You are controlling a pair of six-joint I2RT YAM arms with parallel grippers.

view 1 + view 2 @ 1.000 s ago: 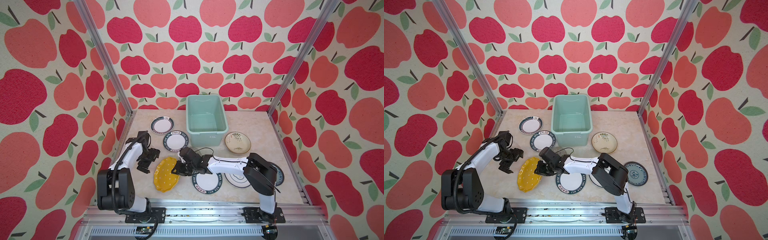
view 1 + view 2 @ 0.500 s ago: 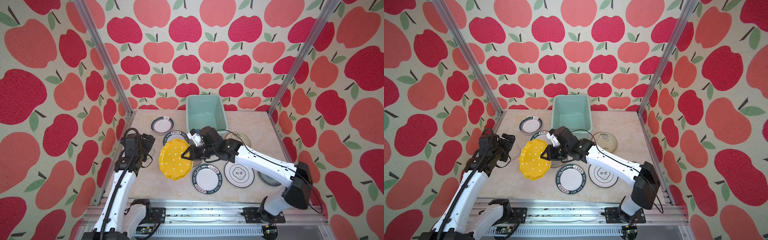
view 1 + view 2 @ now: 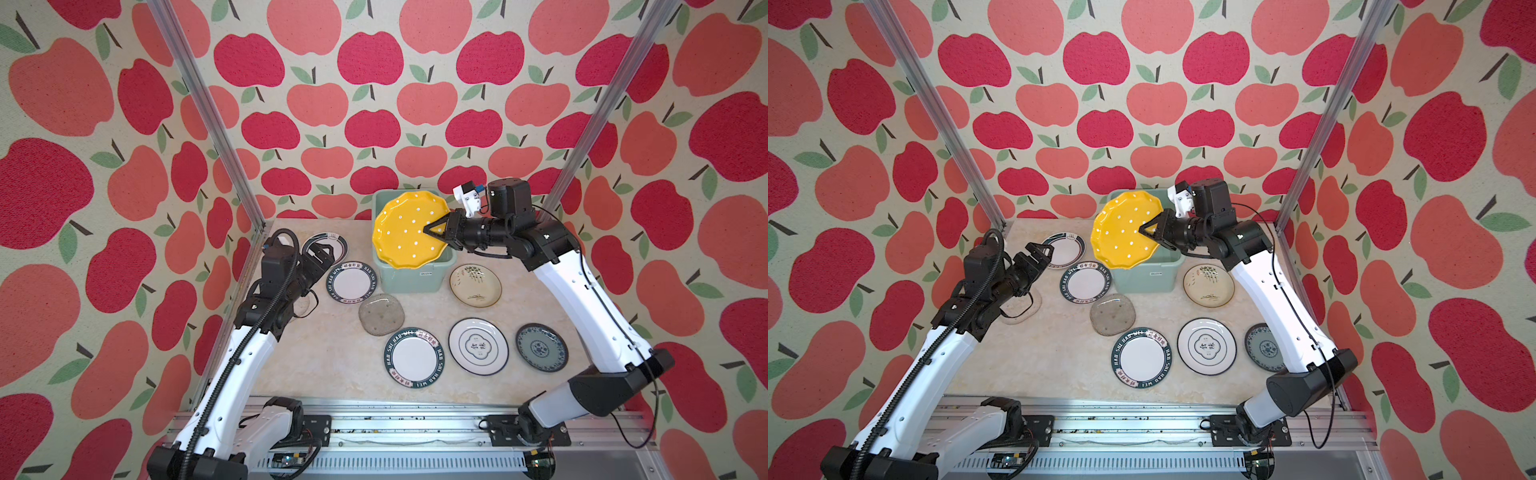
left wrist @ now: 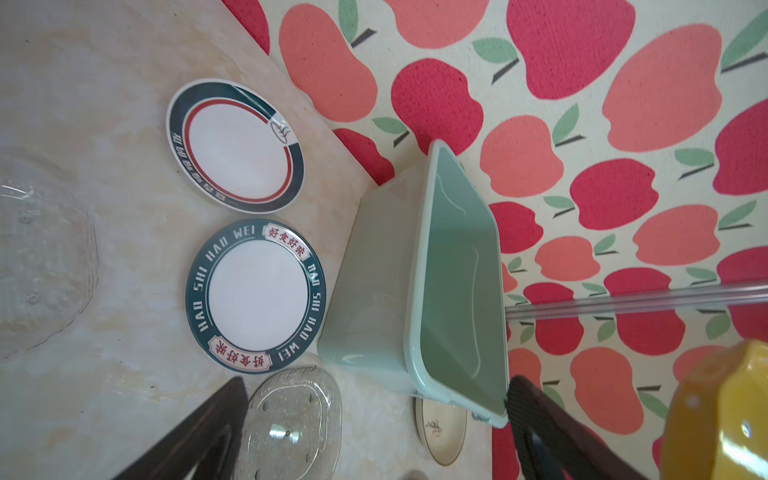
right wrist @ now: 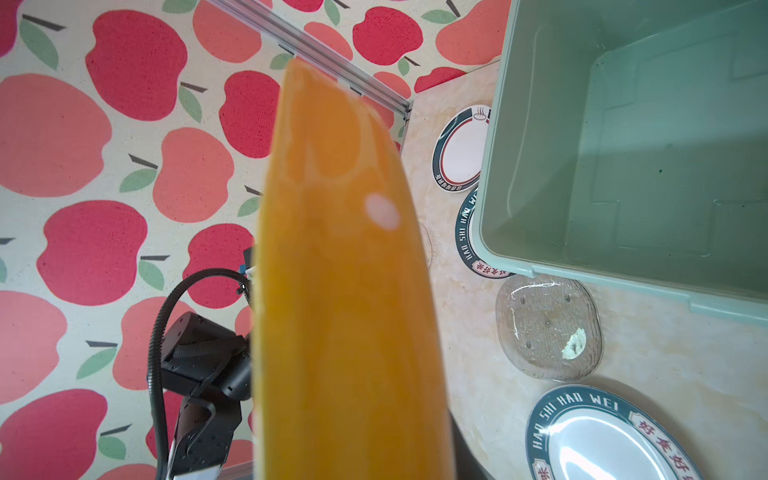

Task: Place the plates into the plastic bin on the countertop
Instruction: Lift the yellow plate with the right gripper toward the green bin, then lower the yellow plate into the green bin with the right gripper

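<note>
Bin (image 3: 411, 279) of mint green stands at the back of the table (image 3: 332, 361), only its bare floor showing inside. Right hand (image 3: 433, 228) pinches the yellow dotted plate (image 3: 401, 232), tilted, high up by the bin. Left hand (image 3: 1049, 254) is wide, holding nothing. Other plates (image 3: 414, 358) lie on the table.

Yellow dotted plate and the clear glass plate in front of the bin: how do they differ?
The yellow dotted plate is opaque; the clear glass plate is see-through. The yellow one is held tilted in the air by the right gripper; the glass one lies flat on the countertop. Neither is in the plastic bin yet.
</note>
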